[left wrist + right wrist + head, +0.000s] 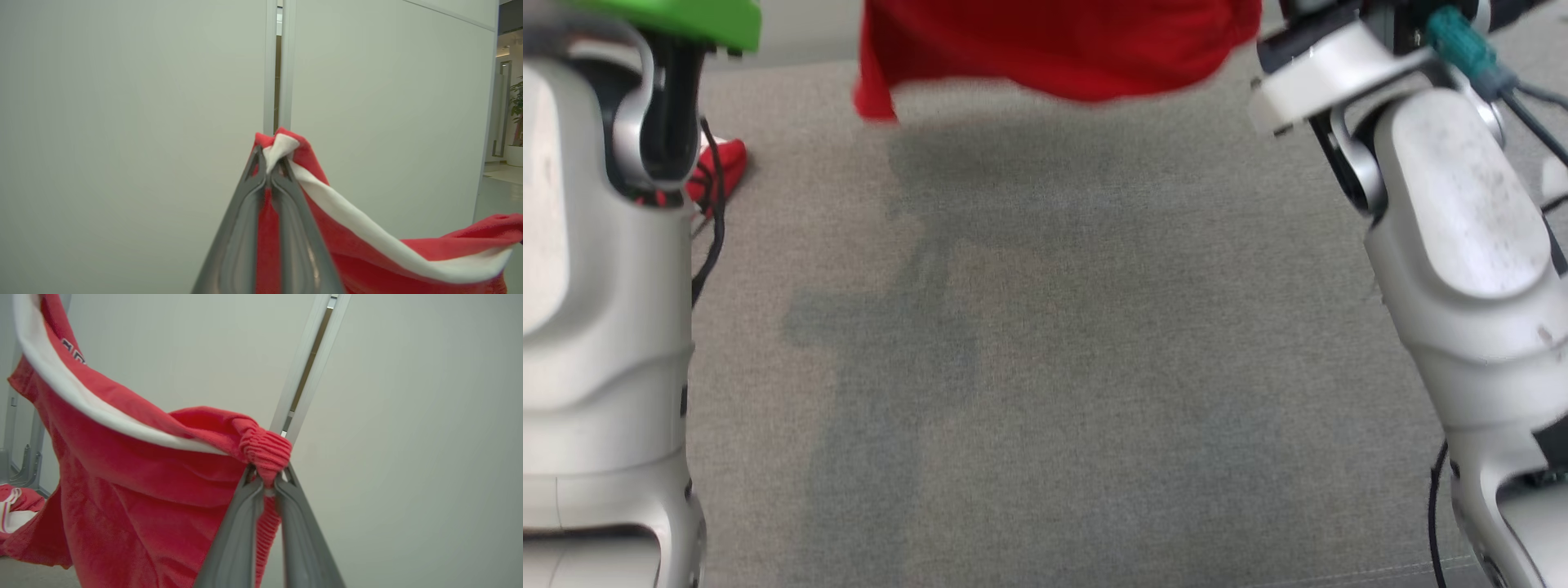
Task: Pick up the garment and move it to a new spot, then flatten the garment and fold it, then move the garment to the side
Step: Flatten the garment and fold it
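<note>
The garment [1054, 45] is red with a white band and hangs in the air above the far part of the grey surface [1045, 367], stretched between my two arms. In the left wrist view my left gripper [269, 165] is shut on a bunched corner of the garment [367, 245], red and white cloth poking out past the tips. In the right wrist view my right gripper [267, 479] is shut on a ribbed red hem of the garment [135, 473], which drapes down to the left.
A second heap of red cloth [719, 171] lies on the grey surface at the far left, behind my left forearm [596, 245]. My right forearm [1462, 229] stands at the right. Pale wall panels [122, 122] rise behind the surface.
</note>
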Robot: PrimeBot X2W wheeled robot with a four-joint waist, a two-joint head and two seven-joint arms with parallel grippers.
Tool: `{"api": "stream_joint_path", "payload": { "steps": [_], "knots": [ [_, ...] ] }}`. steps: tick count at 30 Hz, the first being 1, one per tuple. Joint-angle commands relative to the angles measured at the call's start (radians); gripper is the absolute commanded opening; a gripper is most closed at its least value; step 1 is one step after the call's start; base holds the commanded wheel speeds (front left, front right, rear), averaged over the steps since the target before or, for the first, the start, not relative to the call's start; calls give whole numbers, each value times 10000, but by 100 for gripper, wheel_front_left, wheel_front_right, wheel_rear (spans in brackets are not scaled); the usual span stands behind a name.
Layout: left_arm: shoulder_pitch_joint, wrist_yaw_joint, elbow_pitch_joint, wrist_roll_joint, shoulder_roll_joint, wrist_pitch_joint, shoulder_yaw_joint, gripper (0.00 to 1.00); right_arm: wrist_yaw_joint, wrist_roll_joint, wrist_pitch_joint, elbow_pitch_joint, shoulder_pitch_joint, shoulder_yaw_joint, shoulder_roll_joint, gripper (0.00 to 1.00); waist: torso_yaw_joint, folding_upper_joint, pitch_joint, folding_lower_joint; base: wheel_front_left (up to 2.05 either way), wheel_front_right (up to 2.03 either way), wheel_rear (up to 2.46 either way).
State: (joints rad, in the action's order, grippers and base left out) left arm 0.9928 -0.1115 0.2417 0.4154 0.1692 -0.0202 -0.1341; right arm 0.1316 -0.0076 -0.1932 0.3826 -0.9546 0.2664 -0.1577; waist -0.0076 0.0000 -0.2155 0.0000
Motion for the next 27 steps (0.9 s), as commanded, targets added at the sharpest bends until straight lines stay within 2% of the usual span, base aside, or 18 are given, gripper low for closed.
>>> {"api": "stream_joint_path", "payload": {
  "steps": [1,7,11,18,22,27],
  "knots": [
    [338,-27,421,-220,-42,198,-92,0,-18,-116,-174,643,-433,-41,92,0,217,0,-952,0,0,0,0],
    [204,-68,2273,-201,-374,958,-424,0,-18,-523,-651,3194,-1334,30,422,0,593,0,-1773,0,0,0,0],
    [-487,-112,3190,-10,-562,1556,-649,0,-18,-513,-727,4066,-934,-2,579,0,682,0,-2122,0,0,0,0],
    [-1848,-184,3600,455,-592,2347,-958,0,-18,-51,-730,3088,540,-464,516,0,626,0,-2085,0,0,0,0],
    [-2698,-200,3116,671,-480,2601,-1005,0,-18,399,-724,2188,1577,-618,497,0,520,0,-1828,0,0,0,0],
    [-4131,-189,1903,936,-285,2721,-1198,0,-18,872,-724,961,2917,-344,405,0,439,0,-1362,0,0,0,0]
  ]
}}
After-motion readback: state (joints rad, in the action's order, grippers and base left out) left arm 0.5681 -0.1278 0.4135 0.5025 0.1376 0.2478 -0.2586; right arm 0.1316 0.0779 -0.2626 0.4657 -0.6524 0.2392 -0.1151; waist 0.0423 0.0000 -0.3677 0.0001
